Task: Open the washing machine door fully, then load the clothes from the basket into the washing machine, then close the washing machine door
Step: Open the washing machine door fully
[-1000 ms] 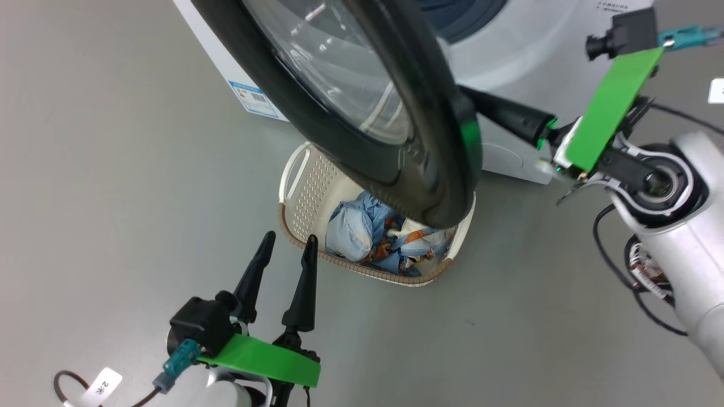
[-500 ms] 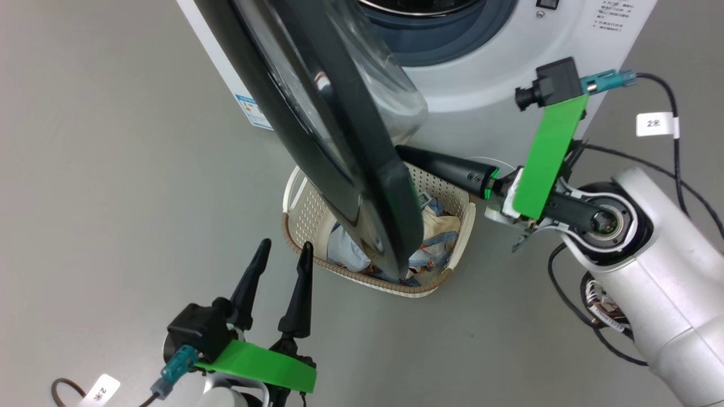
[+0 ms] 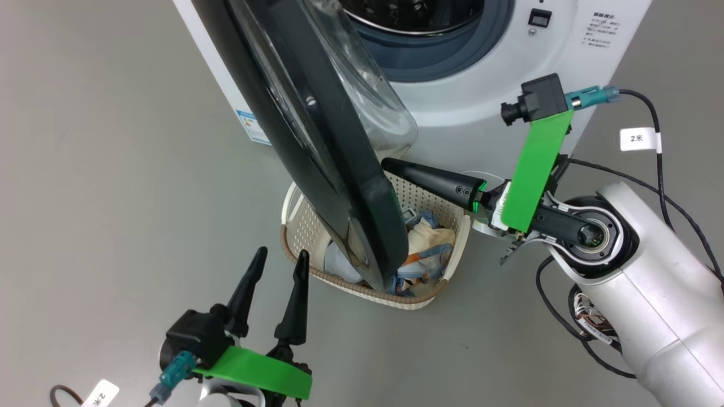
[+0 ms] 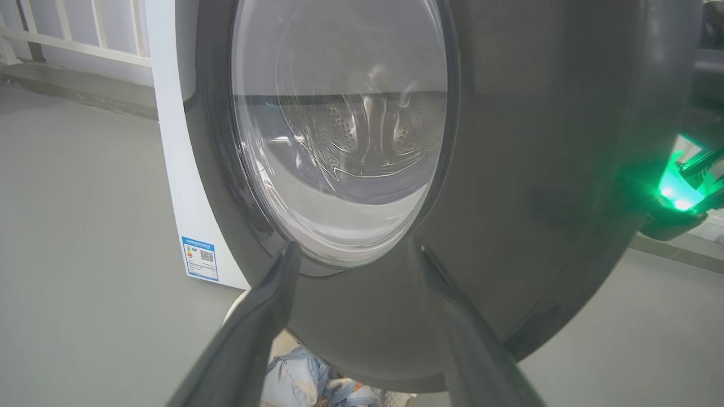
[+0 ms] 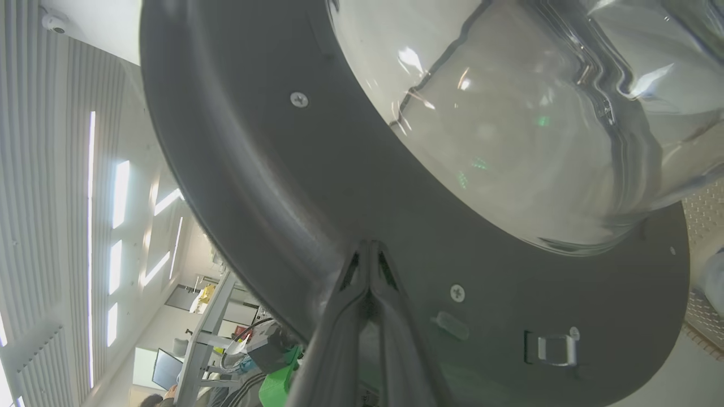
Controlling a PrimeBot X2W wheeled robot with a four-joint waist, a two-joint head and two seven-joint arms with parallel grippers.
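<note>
While the washing machine point(image 3: 481, 113) stands beyond both grippers with its drum point(image 3: 413, 11) mouth exposed, the washing machine door point(image 3: 339, 169) is only part-way swung. It sits roughly edge-on between the arms, its flat running from the hinge side out toward the robot, free edge hanging over the basket.

Key relation: the door's inner face lies straight ahead of the right gripper point(image 5: 369, 244). Its fingers are pressed together with nothing between them, and the tips look to be touching the black rim just beside the glass bulge. The right arm is the nearer one, so I'd judge a further sideways push from it finishes the opening.

The left gripper point(image 3: 283, 254) is spread wide and holds nothing. It faces the door's outer face, apart from it.

The basket point(image 3: 308, 223) sits on the floor under the door's free edge, below the right fingers and just ahead of the left tips. The clothes point(image 3: 427, 243) are bundled inside it, partly hidden by the door.
</note>
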